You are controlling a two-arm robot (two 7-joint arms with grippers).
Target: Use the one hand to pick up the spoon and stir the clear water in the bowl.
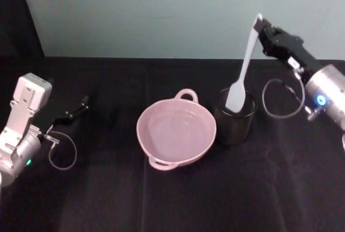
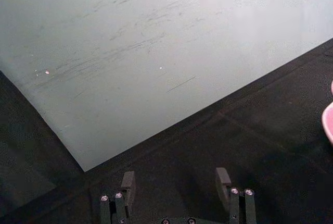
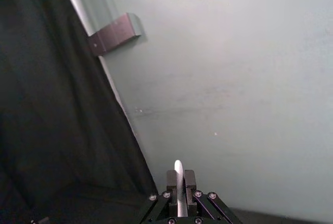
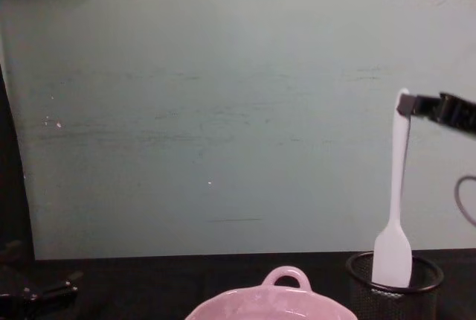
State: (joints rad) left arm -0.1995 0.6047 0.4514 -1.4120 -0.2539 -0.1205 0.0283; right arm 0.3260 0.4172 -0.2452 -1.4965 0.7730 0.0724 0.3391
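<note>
My right gripper [image 1: 262, 27] is pinched on the very tip of the spoon [image 1: 243, 70], whose blade hangs just inside the black mesh cup [image 1: 235, 117] toward the bench's right side. With so slim a grip I judge the handle could pivot or slip, and the blade might catch the cup's rim and tip it. The pink bowl [image 1: 177, 131] sits touching the cup mid-bench, water barely visible. My left gripper [image 1: 73, 110] rests with fingers apart near the left edge, well clear.

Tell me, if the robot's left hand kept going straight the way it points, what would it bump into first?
Probably the pale wall. The left gripper, open, points across the black tablecloth toward it, with nothing between, though depth is hard to judge.
</note>
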